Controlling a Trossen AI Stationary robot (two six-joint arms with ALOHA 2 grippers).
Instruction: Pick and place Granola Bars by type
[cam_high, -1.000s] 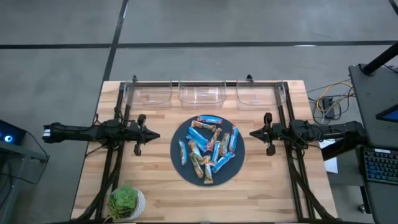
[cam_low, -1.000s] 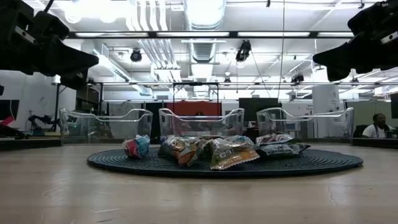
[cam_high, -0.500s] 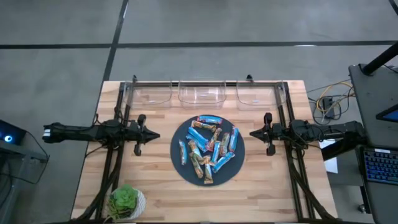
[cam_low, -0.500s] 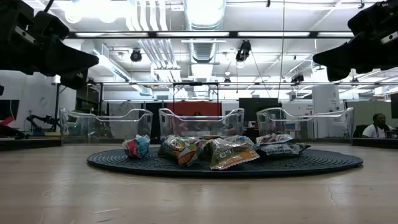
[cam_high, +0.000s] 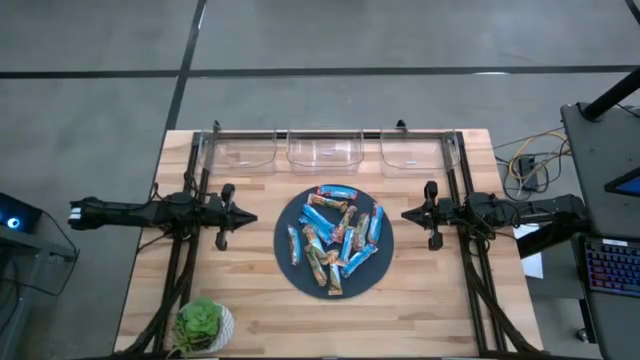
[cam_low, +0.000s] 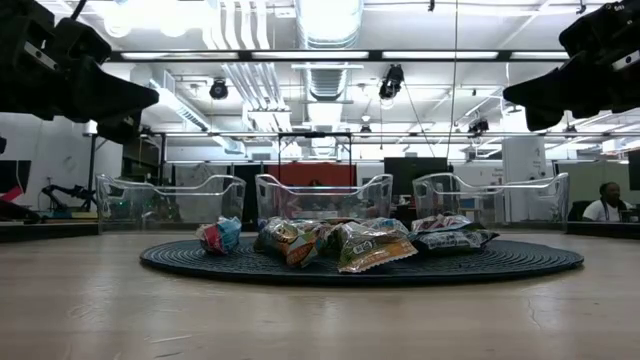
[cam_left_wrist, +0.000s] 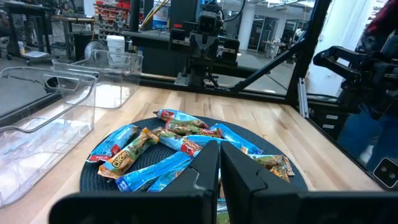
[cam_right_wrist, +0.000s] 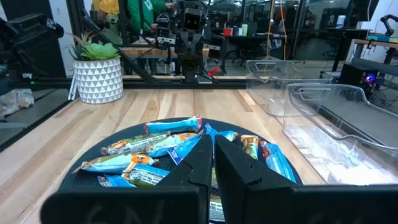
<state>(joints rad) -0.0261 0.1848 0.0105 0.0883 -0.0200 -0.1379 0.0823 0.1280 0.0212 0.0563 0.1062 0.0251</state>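
Note:
Several granola bars (cam_high: 334, 236) in blue, blue-red-white and brown-tan wrappers lie heaped on a dark round disc (cam_high: 290, 262) at the table's middle; the low view shows the granola bars (cam_low: 340, 242) resting on the disc (cam_low: 520, 262). My left gripper (cam_high: 250, 216) hovers shut left of the disc, held above the table; its wrist view shows the left gripper (cam_left_wrist: 220, 158) pointing at the bars (cam_left_wrist: 149, 149). My right gripper (cam_high: 406, 214) hovers shut right of the disc; the right gripper (cam_right_wrist: 212, 155) faces the bars (cam_right_wrist: 143, 149) too.
Three clear plastic bins (cam_high: 325, 150) stand in a row along the table's far edge. A small potted succulent (cam_high: 203, 324) sits at the near left corner. Dark frame rails (cam_high: 180, 270) run along the left and right sides. Bare wood lies near of the disc.

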